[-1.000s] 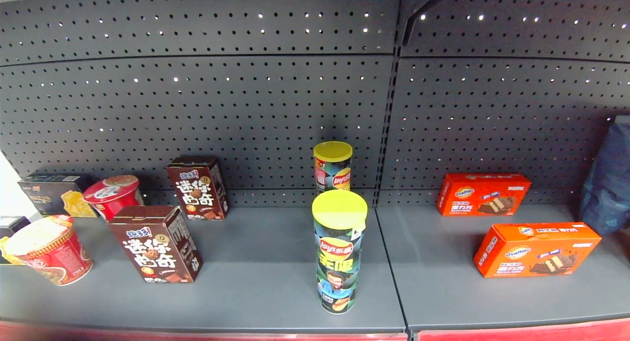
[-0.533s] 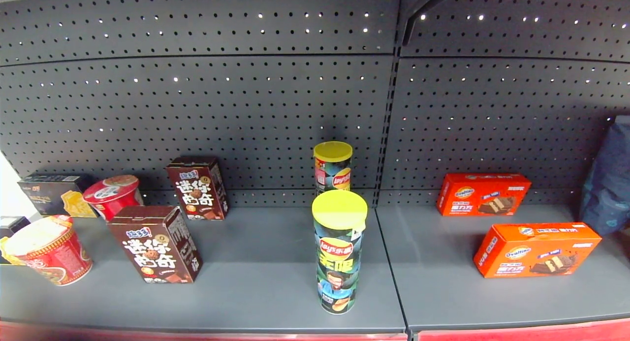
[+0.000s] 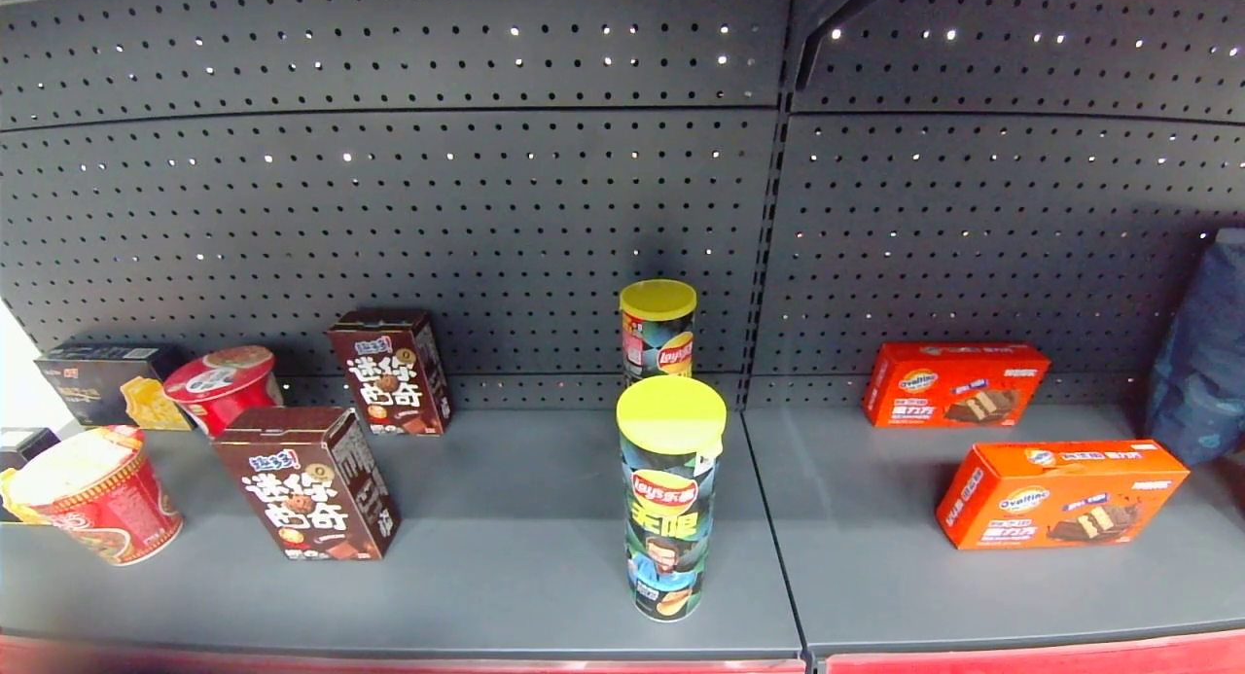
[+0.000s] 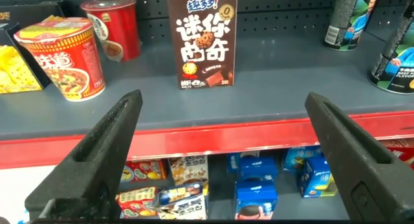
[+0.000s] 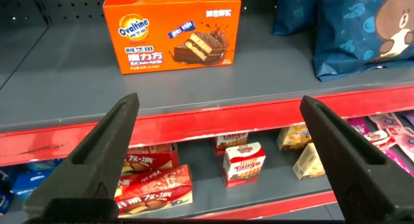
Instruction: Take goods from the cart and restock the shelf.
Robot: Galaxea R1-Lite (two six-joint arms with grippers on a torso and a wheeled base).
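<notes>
Both arms hang in front of the grey metal shelf (image 3: 545,518) with nothing in them. The left gripper (image 4: 223,98) has its black fingers spread wide and sits low before the red front rail (image 4: 213,143). It faces the brown cardboard cookie box (image 4: 202,39) and the red paper noodle cup (image 4: 61,56). The right gripper (image 5: 218,100) is spread just as wide and is empty too. It faces the orange cardboard wafer box (image 5: 171,33), with a blue soft bag (image 5: 362,30) beside that. On the shelf board the goods stand in pairs, one behind the other. The tall chip can with the yellow plastic lid (image 3: 669,499) stands upright near the middle seam.

I'd judge this the gap between placements: nothing is carried, so a fetch is due. The next move, I reckon, calls for turning away to the cart and closing on a fresh item. That item would then go to a bare stretch of board, such as the one between cookie box and can.
</notes>
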